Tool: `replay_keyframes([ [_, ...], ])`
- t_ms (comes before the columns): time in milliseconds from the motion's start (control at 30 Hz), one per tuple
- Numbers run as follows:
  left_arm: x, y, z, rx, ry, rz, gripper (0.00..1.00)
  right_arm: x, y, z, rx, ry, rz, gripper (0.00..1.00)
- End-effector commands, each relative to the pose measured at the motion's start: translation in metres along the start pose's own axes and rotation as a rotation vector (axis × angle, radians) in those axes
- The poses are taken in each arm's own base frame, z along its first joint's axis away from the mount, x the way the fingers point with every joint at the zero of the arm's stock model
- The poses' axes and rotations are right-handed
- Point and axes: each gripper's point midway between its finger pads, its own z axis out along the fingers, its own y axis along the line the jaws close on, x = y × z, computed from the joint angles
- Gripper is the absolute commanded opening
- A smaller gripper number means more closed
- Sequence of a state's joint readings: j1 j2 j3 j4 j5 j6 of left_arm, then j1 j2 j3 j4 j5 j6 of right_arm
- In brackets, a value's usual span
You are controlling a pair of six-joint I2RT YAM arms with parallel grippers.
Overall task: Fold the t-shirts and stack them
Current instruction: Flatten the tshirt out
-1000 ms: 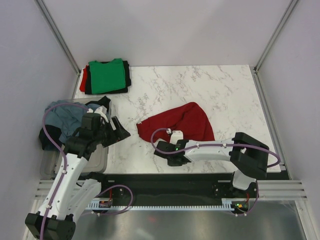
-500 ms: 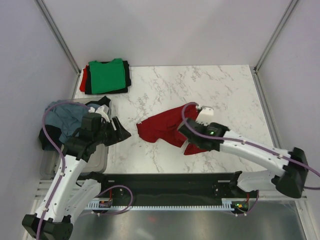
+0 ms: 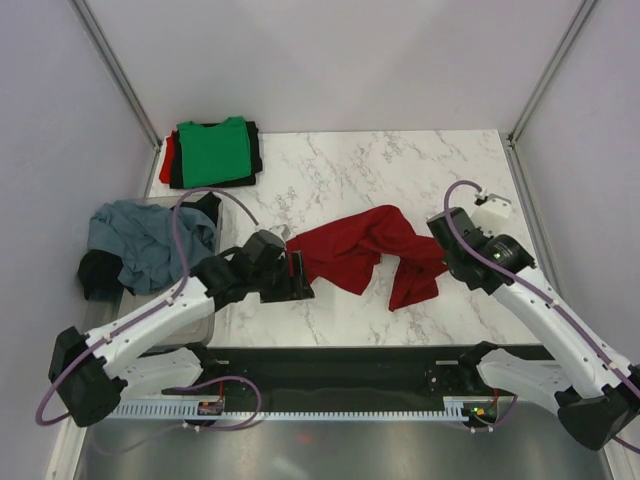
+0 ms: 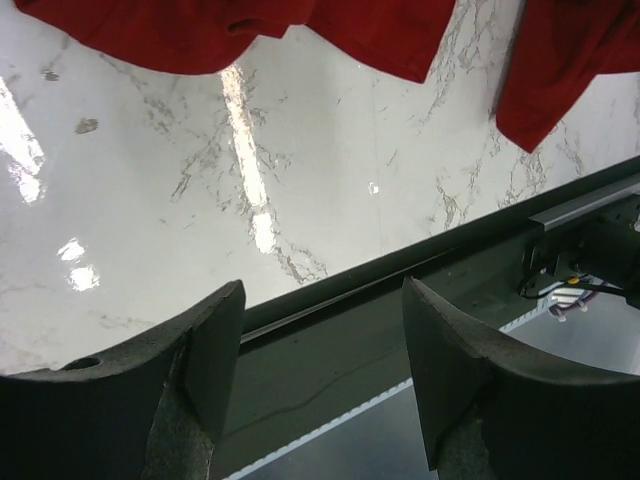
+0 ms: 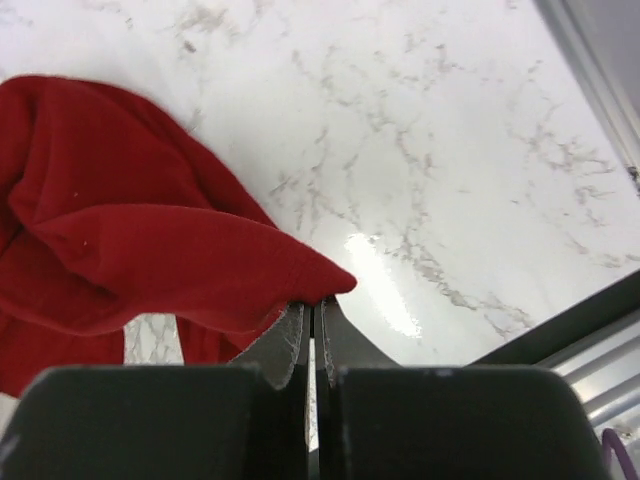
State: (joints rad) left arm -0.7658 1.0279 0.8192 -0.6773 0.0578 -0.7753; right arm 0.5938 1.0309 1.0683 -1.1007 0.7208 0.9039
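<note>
Right hand (image 5: 312,305) is pinched closed on a thin edge of the dark red t-shirt (image 3: 355,250), which lies crumpled across the middle of the bench (image 3: 400,170). With so little cloth in the pinch, a pull could let it slip free. Left hand (image 4: 320,300), spread wide and holding nothing, hovers just beside the shirt's other end; unless it pins that end, the whole shirt may drag instead of spreading flat.

The right gripper (image 3: 438,228), pinched on the dark red t-shirt (image 3: 350,250), has swung right, drawing the bunched cloth out long. The left gripper (image 3: 297,275), jaws apart, has crossed rightward to the shirt's left end.
</note>
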Motion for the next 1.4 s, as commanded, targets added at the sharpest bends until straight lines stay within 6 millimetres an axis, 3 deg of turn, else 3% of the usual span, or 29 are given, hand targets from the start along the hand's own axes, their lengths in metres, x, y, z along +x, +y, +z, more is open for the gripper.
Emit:
replay_keyframes([
  [0, -0.01, -0.017, 0.028, 0.012, -0.044, -0.072, 0.71, -0.027, -0.028, -0.005, 0.058, -0.051, 0.033, 0.0],
  [133, -0.014, -0.036, 0.062, 0.025, -0.03, -0.067, 0.71, -0.029, -0.029, 0.0, 0.029, -0.026, 0.061, 0.0],
  [333, -0.013, -0.051, 0.116, -0.074, 0.022, -0.031, 0.73, -0.008, -0.018, 0.009, -0.037, 0.05, 0.059, 0.0],
  [533, -0.002, -0.064, 0.156, -0.119, 0.075, 0.004, 0.74, 0.007, -0.02, 0.014, -0.046, 0.082, 0.039, 0.0],
  [667, 0.011, -0.065, 0.177, -0.158, 0.099, 0.015, 0.74, 0.01, -0.021, 0.015, -0.048, 0.085, 0.026, 0.0],
  [900, 0.016, -0.065, 0.197, -0.192, 0.101, 0.022, 0.71, 0.016, -0.021, 0.017, -0.057, 0.098, 0.014, 0.0],
  [1000, 0.013, -0.067, 0.201, -0.195, 0.092, 0.027, 0.51, 0.017, -0.022, 0.018, -0.053, 0.101, 0.01, 0.0],
  [1033, 0.012, -0.067, 0.201, -0.194, 0.091, 0.032, 0.34, 0.017, -0.022, 0.018, -0.053, 0.101, 0.01, 0.0],
  [1200, 0.004, -0.065, 0.194, -0.224, 0.068, 0.045, 0.02, 0.018, -0.02, 0.017, -0.065, 0.106, 0.012, 0.0],
  [1367, -0.013, -0.067, 0.162, -0.231, 0.015, 0.076, 0.02, 0.016, -0.018, 0.015, -0.078, 0.102, 0.02, 0.0],
])
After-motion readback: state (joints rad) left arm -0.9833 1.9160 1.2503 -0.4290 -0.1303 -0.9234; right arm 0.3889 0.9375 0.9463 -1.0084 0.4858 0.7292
